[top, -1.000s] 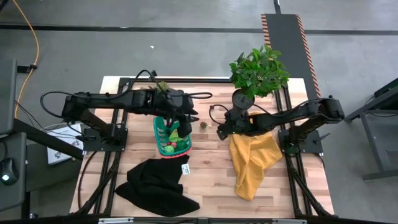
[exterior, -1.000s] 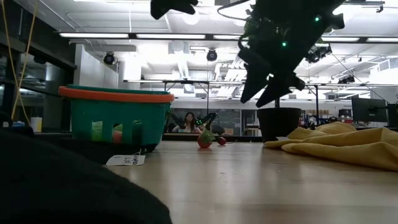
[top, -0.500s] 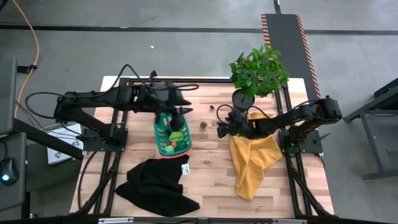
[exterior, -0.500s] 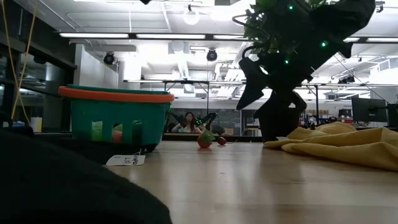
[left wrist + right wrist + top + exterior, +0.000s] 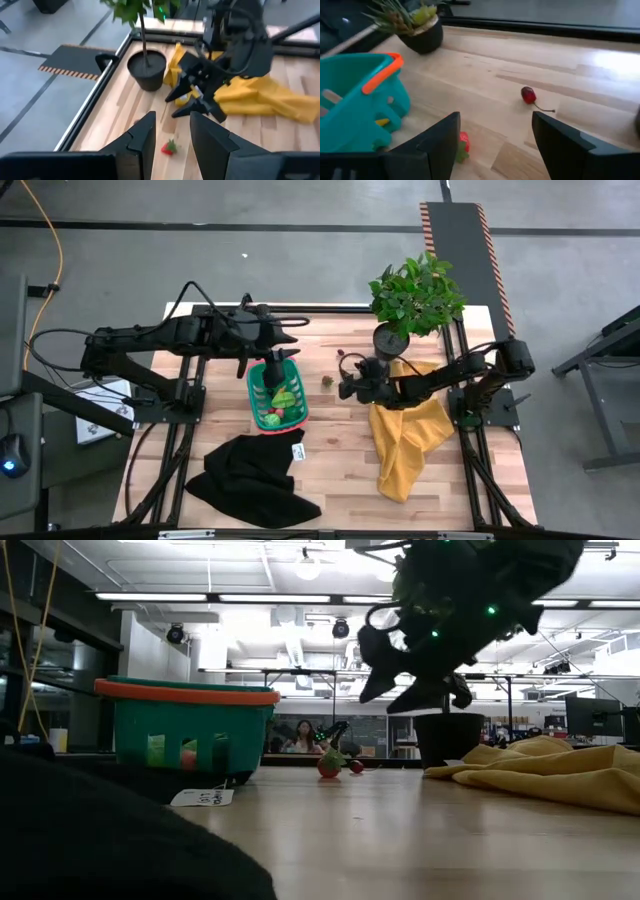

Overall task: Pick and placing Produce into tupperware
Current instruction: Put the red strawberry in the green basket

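High view is showing a pale wooden table (image 5: pixel 330 470) standing on a grey floor, with a black cloth (image 5: pixel 250 472) lying crumpled at its near left and a yellow cloth (image 5: pixel 408 435) spreading at its right. A potted plant (image 5: pixel 415 298) is standing at the far right corner, and a smaller potted plant (image 5: pixel 412 22) is sitting near the far edge by the left arm. Low view is looking across the boards into a bright workshop hall, where a person (image 5: pixel 301 736) is sitting far behind.

Right gripper (image 5: pixel 343 385) is hovering above the boards between the basket and the yellow cloth, its fingers (image 5: pixel 437 145) standing spread apart with nothing between them; a red strawberry (image 5: pixel 463 142) with green leaves is lying just under it, and a small dark red piece (image 5: pixel 528 94) with a thin stem is lying farther off toward the far edge. Left gripper (image 5: pixel 278 356) is hanging over the far end of the basket, its fingers (image 5: pixel 142 142) parted a little and pinching nothing.

Teal basket (image 5: pixel 257 383) with the red-pink rim is sitting left of the table's middle, touching the black cloth's tag end. Inside it, a yellow-green piece (image 5: pixel 284 398) and a red piece (image 5: pixel 272 418) are lying among other small produce
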`<state>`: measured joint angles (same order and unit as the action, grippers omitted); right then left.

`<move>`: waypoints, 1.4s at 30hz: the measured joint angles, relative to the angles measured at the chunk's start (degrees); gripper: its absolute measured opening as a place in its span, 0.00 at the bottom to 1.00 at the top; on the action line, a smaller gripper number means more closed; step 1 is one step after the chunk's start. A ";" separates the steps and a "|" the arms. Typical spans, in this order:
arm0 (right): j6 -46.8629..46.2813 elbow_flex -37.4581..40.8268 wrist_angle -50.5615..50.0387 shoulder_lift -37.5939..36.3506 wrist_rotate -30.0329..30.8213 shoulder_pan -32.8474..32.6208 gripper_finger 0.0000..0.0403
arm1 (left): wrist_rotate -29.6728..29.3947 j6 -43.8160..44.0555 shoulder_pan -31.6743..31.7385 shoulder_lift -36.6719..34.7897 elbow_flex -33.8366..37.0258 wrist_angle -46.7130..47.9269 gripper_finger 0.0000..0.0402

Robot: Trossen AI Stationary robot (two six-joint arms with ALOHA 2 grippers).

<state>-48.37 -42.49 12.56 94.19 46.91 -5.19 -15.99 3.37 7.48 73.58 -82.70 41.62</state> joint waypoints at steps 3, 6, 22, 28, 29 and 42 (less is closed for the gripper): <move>0.82 -4.16 -3.84 2.68 1.16 -0.70 0.57 | 0.04 -0.15 -0.01 -0.08 0.54 0.76 0.28; -0.24 -8.35 -8.66 5.82 2.91 -1.37 0.55 | 0.14 -0.50 0.00 -0.90 2.61 0.65 0.28; -29.00 -9.87 -22.67 12.87 12.26 -6.40 0.55 | -1.53 -0.18 0.00 -9.59 14.22 -3.09 0.28; -29.81 -9.83 -22.89 15.68 12.13 -5.24 0.55 | -1.73 -0.45 0.00 -9.68 15.71 -4.93 0.28; -30.43 -9.83 -22.67 16.36 11.49 -4.98 0.55 | -1.73 -0.45 0.00 -9.68 16.12 -5.33 0.28; -24.76 -9.85 -21.25 17.27 12.64 -3.36 0.55 | -1.71 -0.15 0.00 -9.70 19.04 -5.72 0.28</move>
<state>-73.12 -52.34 -8.69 111.46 59.55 -8.56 -17.70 3.22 7.49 63.88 -63.66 35.90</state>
